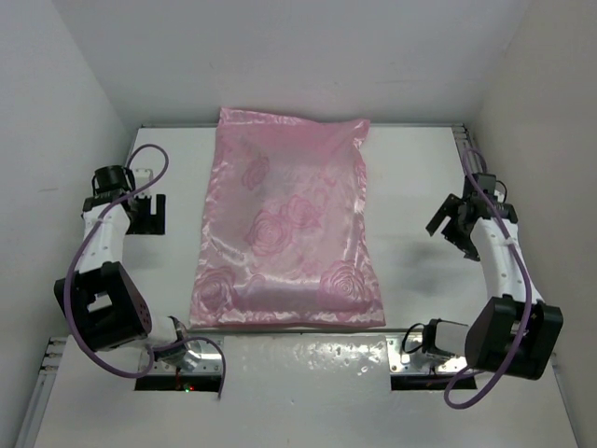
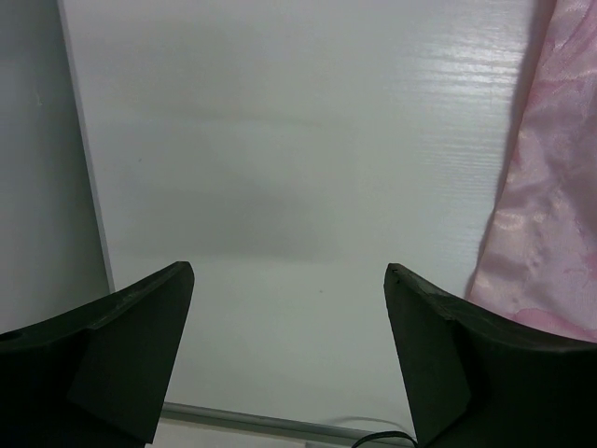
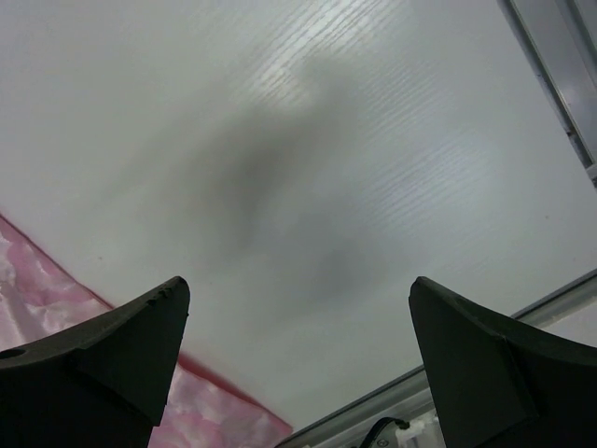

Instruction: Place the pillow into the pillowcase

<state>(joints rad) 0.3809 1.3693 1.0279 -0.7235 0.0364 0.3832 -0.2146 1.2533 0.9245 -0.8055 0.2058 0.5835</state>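
The pink satin pillowcase (image 1: 285, 233) with its rose pattern lies flat and puffed in the middle of the white table. No cream pillow shows in any view. My left gripper (image 1: 145, 213) is open and empty to the left of the pillowcase, whose edge shows in the left wrist view (image 2: 550, 215). My right gripper (image 1: 454, 227) is open and empty to the right of it, and the pillowcase's corner shows in the right wrist view (image 3: 56, 289).
White walls close in the table at left, back and right. A metal rail (image 1: 466, 149) runs along the table's right edge. The two arm bases (image 1: 182, 359) (image 1: 429, 350) are bolted at the near edge.
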